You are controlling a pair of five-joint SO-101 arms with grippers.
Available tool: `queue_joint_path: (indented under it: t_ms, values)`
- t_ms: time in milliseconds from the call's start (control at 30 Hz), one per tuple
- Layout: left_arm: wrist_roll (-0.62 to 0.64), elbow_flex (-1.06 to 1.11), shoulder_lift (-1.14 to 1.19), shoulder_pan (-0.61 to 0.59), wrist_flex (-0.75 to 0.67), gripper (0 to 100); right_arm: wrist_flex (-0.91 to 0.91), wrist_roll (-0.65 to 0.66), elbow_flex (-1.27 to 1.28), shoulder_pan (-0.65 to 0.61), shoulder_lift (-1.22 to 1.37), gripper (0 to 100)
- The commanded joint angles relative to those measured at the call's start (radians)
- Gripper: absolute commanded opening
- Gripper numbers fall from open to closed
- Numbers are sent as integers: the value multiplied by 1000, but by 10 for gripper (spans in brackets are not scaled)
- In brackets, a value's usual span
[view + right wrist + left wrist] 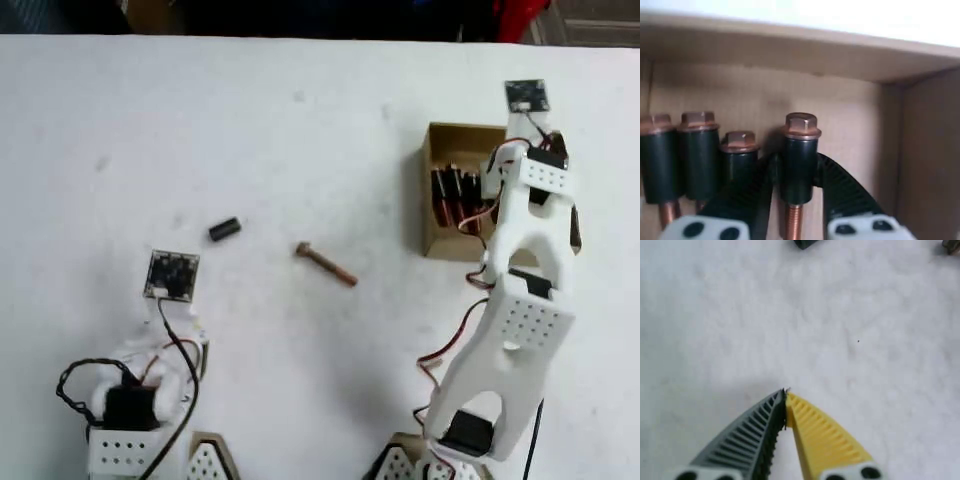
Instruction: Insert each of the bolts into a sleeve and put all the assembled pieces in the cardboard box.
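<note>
Left arm: your left arm (125, 420) sits at the near-left corner of the white table (300, 120), its camera board (172, 275) pointing toward the loose parts.
Left claw: the left claw (785, 396) is clenched on nothing. Its grey finger (747, 437) and yellow finger (822, 437) meet at the tips, over bare tabletop.
Sleeve: a single black sleeve (225, 229) lies on its side on the table, just beyond the camera board and apart from everything else. In your left wrist view it sits at the frame's edge (805, 243), well ahead of the closed tips.
Bolt: a copper bolt (325, 264) lies flat near the middle of the table. It is to the right of the sleeve and not touching it, with its head toward the sleeve.
Box: the cardboard box (445, 140) stands open on the right side of the table, with your right arm (520, 300) stretched over it. Dark shapes (450, 195) show inside.
Finished pieces: three finished pieces (699, 150) lie in a row inside the box, each a copper head at the end of a black sleeve, with the box floor beneath them.
Right claw: the right claw (799, 165) is down inside the box, grasping a sleeved bolt (801, 130). It holds the piece flat, one black finger (840, 190) on either side of its sleeve, just beside the row of three.
</note>
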Motion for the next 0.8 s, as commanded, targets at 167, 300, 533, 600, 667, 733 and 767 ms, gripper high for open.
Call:
queue_joint_path:
  t_ms: [167, 300, 533, 600, 667, 733, 767]
  values:
    - [-9, -2, -7, 8, 5, 23, 41, 57, -71, -50, -16, 20]
    - [-9, -2, -7, 8, 5, 23, 41, 58, -71, -50, -16, 105]
    - [-9, -2, -7, 8, 5, 23, 70, 52, -71, -51, -82, 148]
    - [-9, -2, -7, 8, 5, 23, 105, 52, -71, -56, -133, 148]
    - [-9, -2, -7, 8, 5, 23, 142, 51, -71, -67, -186, 148]
    - [-9, -2, -7, 8, 3, 23, 174, 51, -69, -81, -237, 148]
    - [-9, -2, -7, 8, 3, 23, 189, 51, -68, -90, -265, 148]
